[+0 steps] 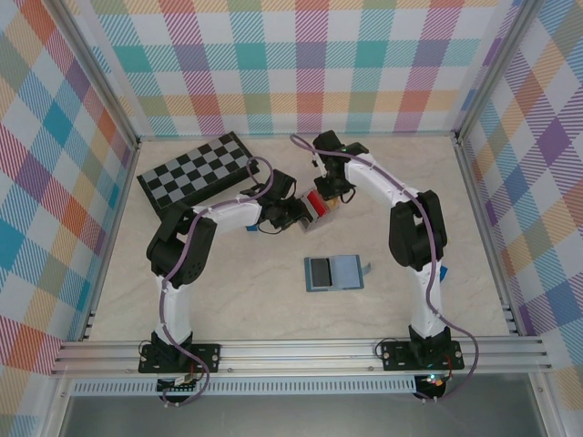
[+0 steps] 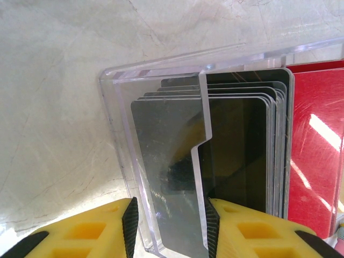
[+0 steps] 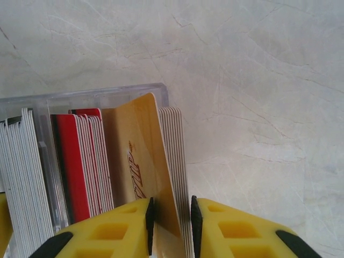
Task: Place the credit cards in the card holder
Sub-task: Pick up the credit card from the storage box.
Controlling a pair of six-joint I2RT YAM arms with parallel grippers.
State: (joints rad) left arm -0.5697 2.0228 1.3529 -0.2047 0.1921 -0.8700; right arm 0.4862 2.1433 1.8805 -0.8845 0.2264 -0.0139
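Note:
The card holder (image 1: 318,206) is a clear slotted rack (image 2: 114,113) in the middle of the table, and both grippers meet at it. Black credit cards (image 2: 236,156) stand upright in it beside red ones (image 2: 317,145). My left gripper (image 2: 167,228) is shut on the holder's clear end compartment, one pad against each wall. In the right wrist view a tan stack of credit cards (image 3: 137,150) stands at the holder's (image 3: 107,94) open end, next to red cards (image 3: 70,166) and pale-edged cards (image 3: 21,177). My right gripper (image 3: 171,220) is closing on the tan stack, pads on either side.
A chessboard (image 1: 196,171) lies at the back left. A flat blue-grey wallet (image 1: 333,272) lies open in front of the holder, near the right arm. A small blue object (image 1: 443,271) peeks out behind that arm. Metal frame rails border the table.

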